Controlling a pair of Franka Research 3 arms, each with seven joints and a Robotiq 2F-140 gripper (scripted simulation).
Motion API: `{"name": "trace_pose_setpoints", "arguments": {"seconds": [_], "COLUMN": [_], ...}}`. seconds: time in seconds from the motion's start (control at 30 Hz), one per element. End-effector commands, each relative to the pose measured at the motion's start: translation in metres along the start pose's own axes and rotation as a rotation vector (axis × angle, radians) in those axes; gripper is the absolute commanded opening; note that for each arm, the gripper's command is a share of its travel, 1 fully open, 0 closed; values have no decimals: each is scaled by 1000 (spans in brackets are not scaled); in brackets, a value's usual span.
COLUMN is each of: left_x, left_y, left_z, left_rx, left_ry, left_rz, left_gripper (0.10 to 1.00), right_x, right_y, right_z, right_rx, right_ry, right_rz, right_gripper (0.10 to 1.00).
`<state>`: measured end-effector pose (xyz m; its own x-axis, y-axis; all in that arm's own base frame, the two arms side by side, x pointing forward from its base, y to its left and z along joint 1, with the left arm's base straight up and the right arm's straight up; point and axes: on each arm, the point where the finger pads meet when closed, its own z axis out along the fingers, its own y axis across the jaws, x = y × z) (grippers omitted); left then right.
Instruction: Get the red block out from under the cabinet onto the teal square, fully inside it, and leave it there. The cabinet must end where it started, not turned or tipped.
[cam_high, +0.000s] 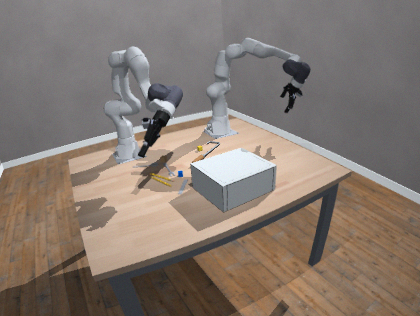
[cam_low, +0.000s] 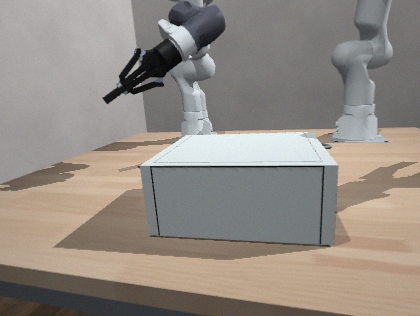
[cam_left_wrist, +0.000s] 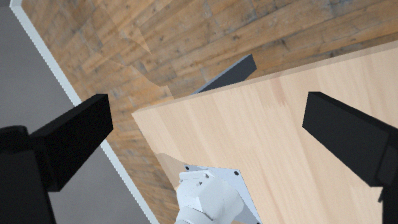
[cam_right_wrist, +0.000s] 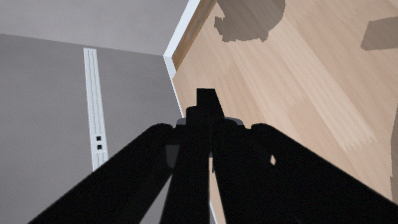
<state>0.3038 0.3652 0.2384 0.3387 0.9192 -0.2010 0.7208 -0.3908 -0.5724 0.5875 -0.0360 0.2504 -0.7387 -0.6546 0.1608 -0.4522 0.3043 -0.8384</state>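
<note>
The cabinet (cam_high: 233, 166) (cam_low: 237, 202) is a pale grey box standing flat on the table. The red block and the teal square are not seen in any view; the cabinet may hide them. My left gripper (cam_high: 288, 101) (cam_left_wrist: 208, 110) is open and empty, high above the table, behind and to the right of the cabinet in the top view. My right gripper (cam_high: 143, 152) (cam_low: 106, 99) (cam_right_wrist: 205, 103) is shut with nothing between its fingers. It hangs above the table, to the left of the cabinet in the top and exterior views.
A small blue block (cam_high: 180, 174), yellow sticks (cam_high: 161, 180) and a grey-blue strip (cam_high: 183, 187) lie left of the cabinet in the top view. A yellow block (cam_high: 200, 148) and a dark bent tool (cam_high: 212, 149) lie behind it. The arm bases stand at the table's back.
</note>
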Motion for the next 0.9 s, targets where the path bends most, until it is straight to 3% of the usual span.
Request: {"name": "trace_pose_setpoints", "arguments": {"seconds": [0.0,0.17,0.23,0.27,0.73,0.8,0.87], "left_x": [6,14,14,18,37,37,41], "left_y": [-10,-28,-28,-39,-95,-95,-111], "left_z": [1,3,3,4,12,12,14], "left_rx": [-45,-92,-92,-117,-247,-247,-280], "left_ry": [-18,-31,-31,-36,-38,-38,-33], "left_rz": [118,138,138,149,199,199,211], "left_gripper": [1000,1000,1000,1000,1000,1000,1000], "right_x": [-1,-6,-6,-8,-20,-20,-23], "right_y": [10,22,22,27,58,58,66], "right_z": [-9,-19,-19,-23,-52,-52,-61], "right_rx": [-51,-95,-95,-111,-222,-222,-252], "right_ry": [11,6,6,4,-21,-21,-31], "right_rz": [-103,-129,-129,-139,-208,-208,-227], "right_gripper": [99,99,99,99,99,99,99]}}
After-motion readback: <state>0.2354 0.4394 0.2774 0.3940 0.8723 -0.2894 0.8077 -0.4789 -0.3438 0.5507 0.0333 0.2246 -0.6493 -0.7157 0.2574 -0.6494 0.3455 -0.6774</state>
